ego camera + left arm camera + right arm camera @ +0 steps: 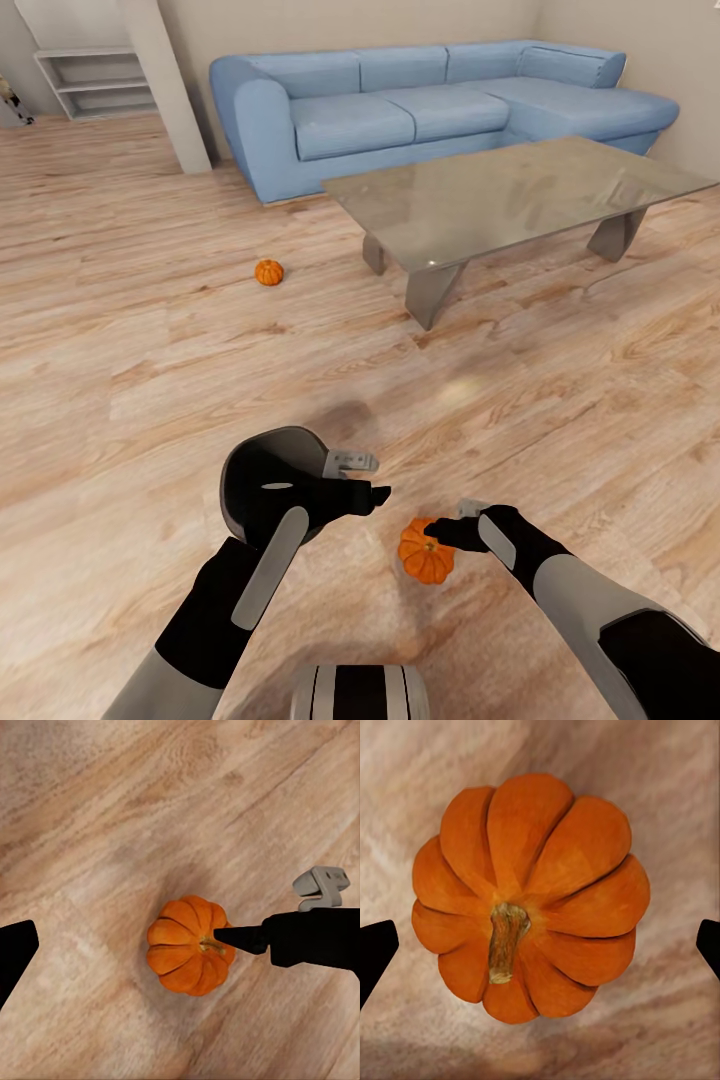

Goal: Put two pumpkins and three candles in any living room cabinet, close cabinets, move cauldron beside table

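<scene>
- The right gripper (448,528) is hanging just over the near pumpkin (426,552), its jaws spread wide and holding nothing; in the right wrist view a black fingertip (375,952) is showing at each edge, with the pumpkin (531,897) lying between them, its brown stem pointing up at the camera.
- The left gripper (372,478) is sitting just beside the right one, above the floor. Its jaws are also parted and empty.
- In the left wrist view, the right arm's black finger (240,937) is crossing over the near pumpkin (189,945), its tip by the stem.
- The near pumpkin is resting on the wooden floor (120,340), close in front of the robot.
- A second pumpkin (268,272) is lying on the floor farther off, well apart from the first, to the left of the glass table (500,195).
- Beyond the table, a blue sofa (420,105) is standing against the wall.
</scene>
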